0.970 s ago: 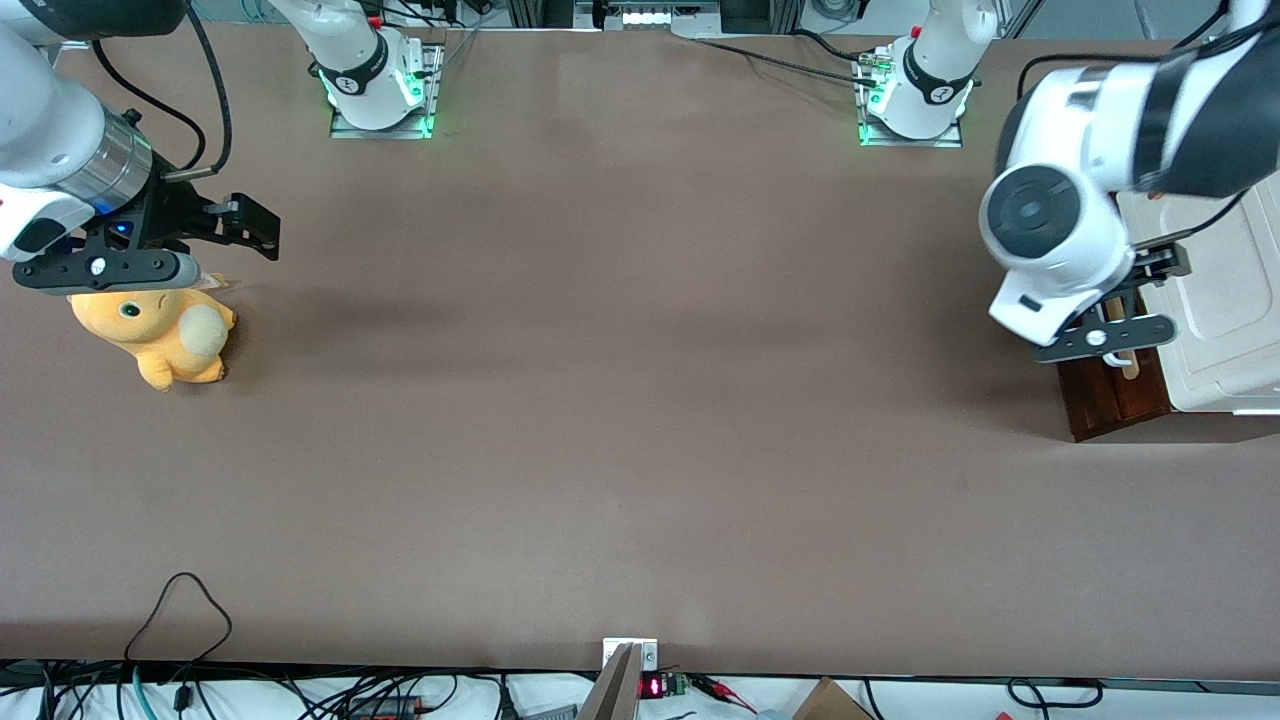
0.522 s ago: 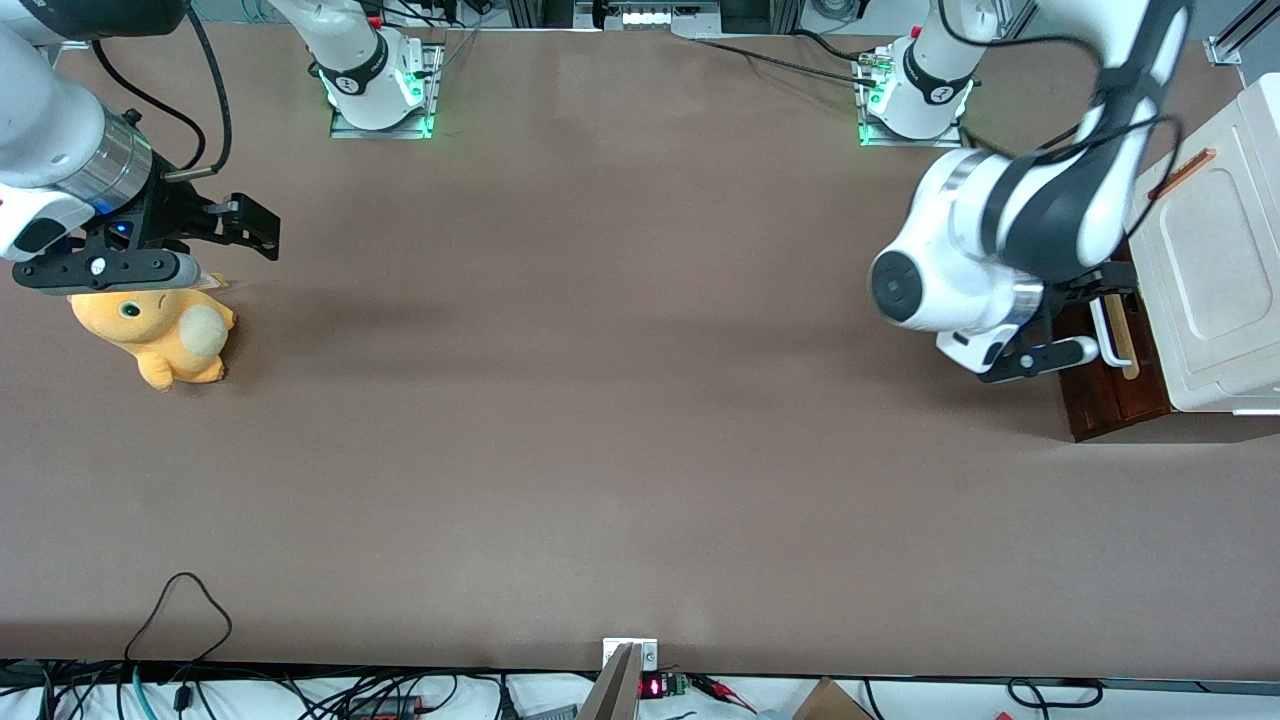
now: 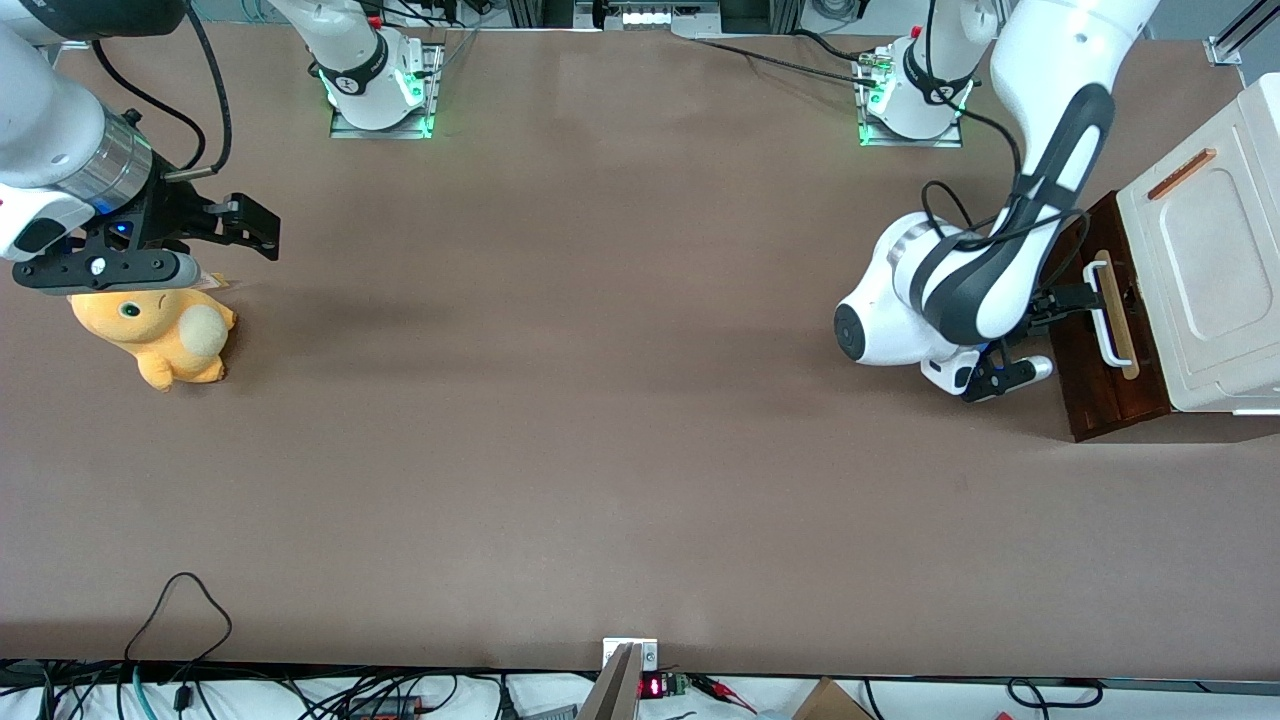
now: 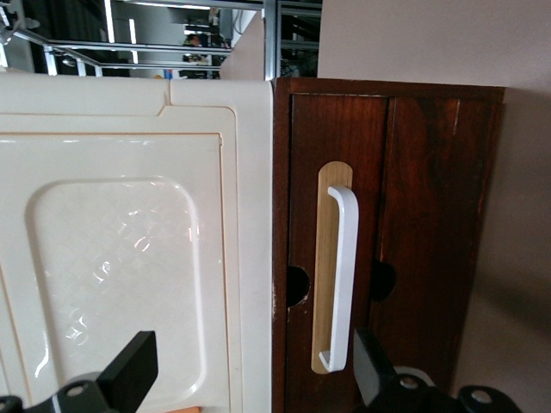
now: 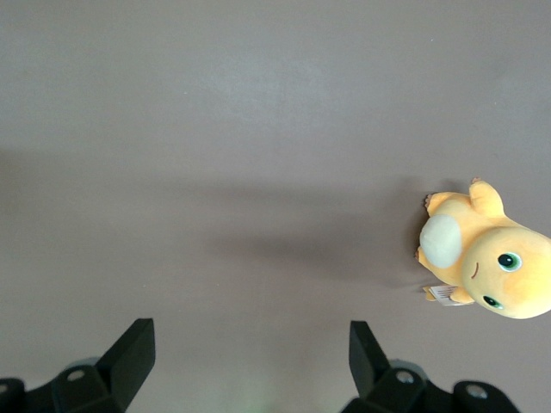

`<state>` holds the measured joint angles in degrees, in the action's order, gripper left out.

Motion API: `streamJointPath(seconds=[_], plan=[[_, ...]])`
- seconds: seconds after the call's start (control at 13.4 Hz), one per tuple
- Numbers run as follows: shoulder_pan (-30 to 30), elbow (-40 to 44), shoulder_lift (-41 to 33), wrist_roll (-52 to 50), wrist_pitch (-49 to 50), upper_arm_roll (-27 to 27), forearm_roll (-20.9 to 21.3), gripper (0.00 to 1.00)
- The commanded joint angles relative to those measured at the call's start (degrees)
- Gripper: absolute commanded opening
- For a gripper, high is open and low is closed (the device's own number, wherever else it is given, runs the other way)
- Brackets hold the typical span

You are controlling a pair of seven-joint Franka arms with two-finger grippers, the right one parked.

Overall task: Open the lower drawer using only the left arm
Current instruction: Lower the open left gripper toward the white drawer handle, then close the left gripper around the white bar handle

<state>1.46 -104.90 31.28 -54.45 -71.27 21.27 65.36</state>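
The left arm's gripper (image 4: 250, 379) hangs with jaws apart just in front of the upper drawer (image 4: 387, 215), whose white handle (image 4: 340, 280) runs lengthwise between its fingers.

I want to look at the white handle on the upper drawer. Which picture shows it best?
The left wrist view: the white handle fills it, close and whole, on the upper drawer, between the open gripper fingers. The front view shows the handle small, beside the left arm. The right wrist view shows only a plush toy.
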Motion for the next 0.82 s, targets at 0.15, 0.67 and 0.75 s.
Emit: streamJointPath(seconds=[0.15,0.67,0.75], plan=[[-3.0,-4.6,3.7,-6.3,1.0,0.2,5.9,1.0],[-6.2,-7.3,6.7,-3.7,0.9,0.2,9.9,0.96],[-7.2,-7.4,6.8,-3.5,0.8,0.2,10.9,0.96]])
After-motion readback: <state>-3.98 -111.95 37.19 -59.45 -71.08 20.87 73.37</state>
